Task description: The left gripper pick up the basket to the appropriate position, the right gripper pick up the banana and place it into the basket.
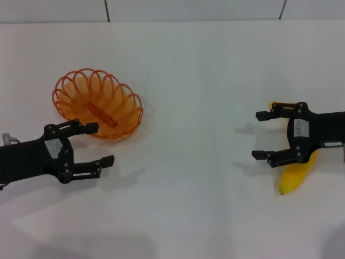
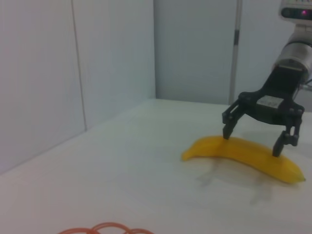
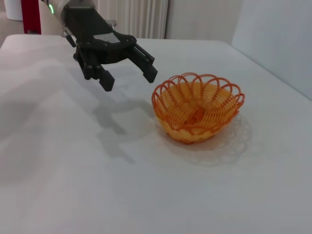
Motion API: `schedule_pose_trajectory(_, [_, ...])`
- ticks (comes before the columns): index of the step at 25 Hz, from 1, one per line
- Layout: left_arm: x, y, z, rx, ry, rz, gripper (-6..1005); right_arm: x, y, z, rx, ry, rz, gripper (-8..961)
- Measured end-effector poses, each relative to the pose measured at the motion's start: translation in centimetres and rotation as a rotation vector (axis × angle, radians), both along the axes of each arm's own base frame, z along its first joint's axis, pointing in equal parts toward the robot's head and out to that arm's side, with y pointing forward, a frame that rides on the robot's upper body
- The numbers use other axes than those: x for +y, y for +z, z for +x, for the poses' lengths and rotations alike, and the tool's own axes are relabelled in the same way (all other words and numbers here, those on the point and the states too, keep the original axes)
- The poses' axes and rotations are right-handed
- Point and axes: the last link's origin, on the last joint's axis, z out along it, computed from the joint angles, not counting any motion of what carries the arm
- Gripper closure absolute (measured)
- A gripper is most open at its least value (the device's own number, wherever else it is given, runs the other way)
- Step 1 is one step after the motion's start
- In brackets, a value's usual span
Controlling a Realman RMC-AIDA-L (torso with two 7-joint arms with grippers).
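Note:
The orange wire basket [image 1: 98, 104] stands upright on the white table at the left, with nothing in it. My left gripper [image 1: 101, 144] is open beside its near rim, raised off the table and apart from it, as the right wrist view shows with the left gripper [image 3: 129, 79] and the basket [image 3: 197, 107]. At the right lies the yellow banana [image 1: 295, 175], its middle hidden under my right gripper [image 1: 259, 135]. That gripper is open. In the left wrist view the right gripper [image 2: 252, 141] hangs over the banana [image 2: 214, 146], a finger toward each end. A bit of basket rim [image 2: 105, 228] shows there too.
The white table [image 1: 194, 189] stretches between the basket and the banana. Its far edge meets a pale wall [image 1: 194, 9] at the back.

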Motion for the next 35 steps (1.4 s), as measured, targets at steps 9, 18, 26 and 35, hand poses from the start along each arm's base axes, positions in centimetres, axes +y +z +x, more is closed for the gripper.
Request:
schedule_pose_trajectory(9, [0.0,0.1,-0.1,-0.008,0.009,0.015,130,0.1,-0.3,0.4,-0.01,-0.02,0.018,67])
schedule_pose_trajectory(18, [0.1,0.1,0.0,-0.011,0.008,0.018,133,0.1,-0.4,0.4,-0.007,-0.022,0.013,67])
schedule_pose_trajectory(26, [0.1,0.2,0.2,-0.025,0.005,0.02,136,0.1,-0.4,0.5,-0.007,-0.022,0.013,67])
schedule_pose_trajectory(35, [-0.2,7.3,1.0,-0.282,0.006,0.286,139,-0.1,-0.3,0.7,-0.007,-0.03,0.016,68])
